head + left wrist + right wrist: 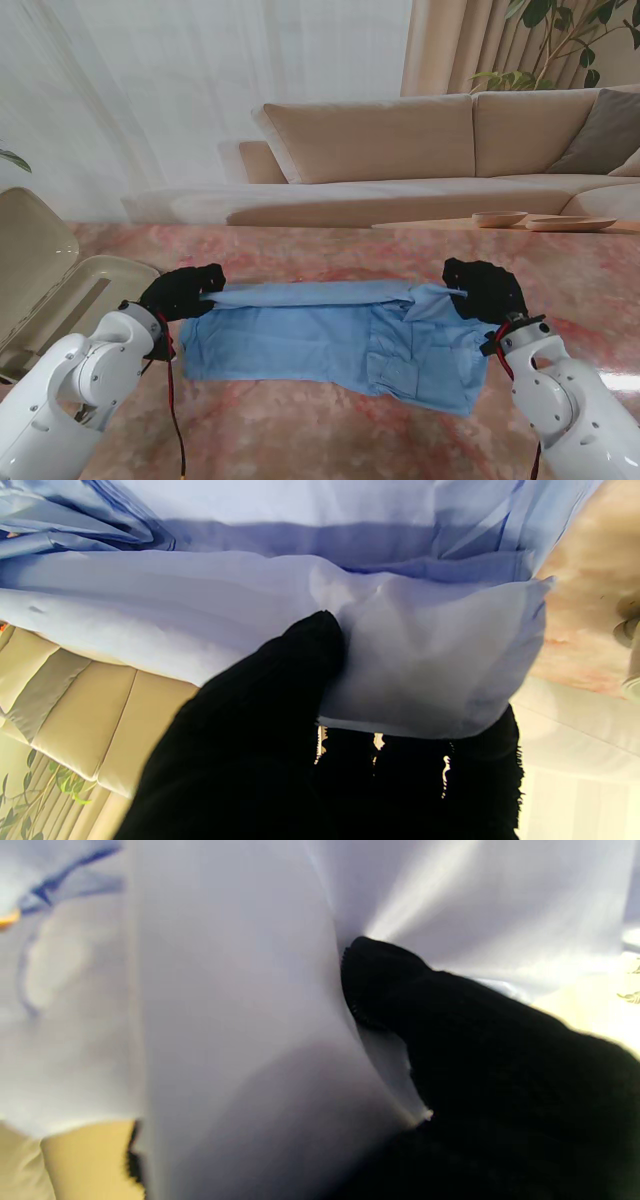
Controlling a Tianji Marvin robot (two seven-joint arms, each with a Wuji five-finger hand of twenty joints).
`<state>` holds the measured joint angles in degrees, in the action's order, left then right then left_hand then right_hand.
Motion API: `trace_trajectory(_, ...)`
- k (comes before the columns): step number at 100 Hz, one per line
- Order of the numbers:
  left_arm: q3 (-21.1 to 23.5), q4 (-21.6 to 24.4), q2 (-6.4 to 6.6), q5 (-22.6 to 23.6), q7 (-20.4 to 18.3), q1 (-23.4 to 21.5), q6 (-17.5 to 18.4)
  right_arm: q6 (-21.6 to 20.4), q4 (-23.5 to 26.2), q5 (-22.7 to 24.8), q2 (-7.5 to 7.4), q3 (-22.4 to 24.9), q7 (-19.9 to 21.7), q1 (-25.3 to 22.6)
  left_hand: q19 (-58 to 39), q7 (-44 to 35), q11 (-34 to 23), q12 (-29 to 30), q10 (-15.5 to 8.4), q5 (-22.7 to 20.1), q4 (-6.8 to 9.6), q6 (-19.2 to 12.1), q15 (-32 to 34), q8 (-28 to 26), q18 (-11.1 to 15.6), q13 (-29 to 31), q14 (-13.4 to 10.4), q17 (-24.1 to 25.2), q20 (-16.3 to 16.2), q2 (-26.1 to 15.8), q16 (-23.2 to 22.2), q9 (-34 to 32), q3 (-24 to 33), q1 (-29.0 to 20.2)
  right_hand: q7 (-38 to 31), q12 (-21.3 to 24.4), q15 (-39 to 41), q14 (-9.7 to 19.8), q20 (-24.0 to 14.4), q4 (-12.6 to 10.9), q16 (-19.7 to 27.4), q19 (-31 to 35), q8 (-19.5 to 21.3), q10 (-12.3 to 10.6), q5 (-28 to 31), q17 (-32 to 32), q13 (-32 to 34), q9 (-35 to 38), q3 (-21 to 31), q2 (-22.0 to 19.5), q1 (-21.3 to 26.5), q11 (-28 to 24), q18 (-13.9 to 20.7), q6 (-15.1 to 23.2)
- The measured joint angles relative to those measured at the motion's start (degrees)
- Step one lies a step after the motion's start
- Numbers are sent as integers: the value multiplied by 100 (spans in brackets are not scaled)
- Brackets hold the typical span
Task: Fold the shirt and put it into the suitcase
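- Lying across the pink marbled table [330,430], the light blue shirt [330,345] is folded into a wide band, collar and chest pocket toward the right.
- The left robot hand [182,291], in a black glove, is closed on the shirt's far left corner; the left wrist view shows the cloth [425,655] pinched between the thumb [300,650] and the fingers under it.
- The right robot hand [484,287], also gloved in black, is closed on the far right corner; in the right wrist view the thumb [380,980] presses into the fabric [225,1015], which fills most of that picture.
- The far edge of the shirt is lifted slightly between the two hands, while the near part lies flat on the table.
- The open beige suitcase [60,290] sits at the table's left edge, just beside the left robot hand, its lid raised.
- A beige sofa [420,140] stands beyond the table.
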<state>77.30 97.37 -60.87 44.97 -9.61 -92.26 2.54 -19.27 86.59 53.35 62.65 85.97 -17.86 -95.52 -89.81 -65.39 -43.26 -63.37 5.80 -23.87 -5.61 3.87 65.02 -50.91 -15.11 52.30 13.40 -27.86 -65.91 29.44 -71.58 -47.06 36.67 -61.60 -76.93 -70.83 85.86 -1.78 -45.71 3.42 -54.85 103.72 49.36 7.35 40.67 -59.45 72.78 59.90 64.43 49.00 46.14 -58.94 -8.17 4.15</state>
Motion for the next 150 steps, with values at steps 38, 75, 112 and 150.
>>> trace_trajectory(38,61,114,70,83,-280,-441,-68,-52,74,14,-22,42,97,-451,77,73,68,-125,12,0,0,-53,-133,-81,-12,-154,12,201,-8,-105,0,0,-433,-211,63,142,-59,-4,0,0,0,0,0,0,59,95,0,5,0,63,0,0,-36,136)
trace_trajectory(75,45,136,94,196,-406,-749,-260,23,151,-2,-23,139,180,-875,142,77,75,-157,-7,0,-100,-67,-207,-147,-12,-215,13,285,-11,-166,0,0,-672,-365,212,690,-441,-152,147,0,0,-376,-106,30,347,217,5,127,-1,288,0,111,-299,294)
trace_trajectory(112,-8,203,141,236,-660,-908,-424,-11,345,27,-44,331,533,-1144,365,431,414,-242,-24,3,-146,-103,-513,-68,-12,-515,34,587,-13,-420,76,121,-1404,-432,419,994,-1276,-335,147,148,32,-524,-240,32,466,706,5,134,-214,424,-88,428,-464,387)
trace_trajectory(150,19,305,161,228,-900,-986,-520,-144,547,-104,-89,624,1155,-1411,733,1201,1272,-218,148,3,-40,-64,-1050,862,-63,-926,230,1024,-13,-867,242,310,-2271,-433,1260,1876,-2721,-759,212,330,578,-1518,-1301,177,463,1536,-495,28,-1003,46,-898,1203,-895,135)
